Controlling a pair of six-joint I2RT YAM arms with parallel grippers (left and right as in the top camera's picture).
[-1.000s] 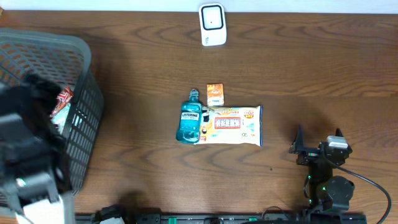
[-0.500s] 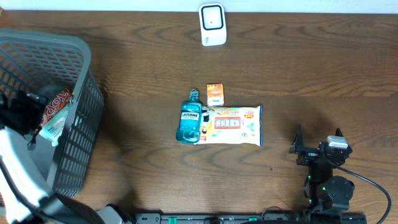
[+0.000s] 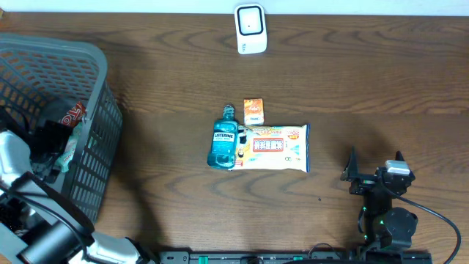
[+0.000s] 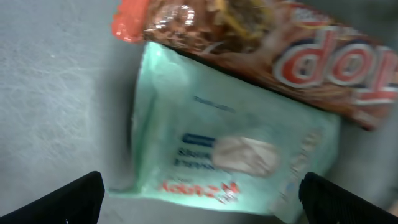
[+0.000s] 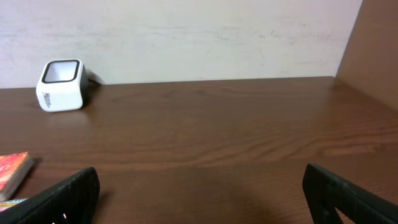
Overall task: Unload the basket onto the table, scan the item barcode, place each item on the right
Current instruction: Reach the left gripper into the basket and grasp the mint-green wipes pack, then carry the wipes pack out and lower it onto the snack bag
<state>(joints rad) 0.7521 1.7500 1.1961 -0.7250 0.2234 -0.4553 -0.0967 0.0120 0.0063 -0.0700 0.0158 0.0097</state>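
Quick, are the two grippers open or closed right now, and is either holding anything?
Left gripper: open, empty, over a pale green packet in the basket.
Right gripper: open, empty, over the table.

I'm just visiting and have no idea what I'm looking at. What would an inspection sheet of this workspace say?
Surface: dark wooden table, grain visible.
Job's things: white scanner at the far edge; mouthwash bottle, wipes pack and small orange box mid-table.
Also for the job: grey basket holding a snack bag and a pale green pack.
Grippers: left gripper open above the basket's packs; right gripper open, empty.
Cables: black cable by the right arm.
Surroundings: pale wall behind the table.
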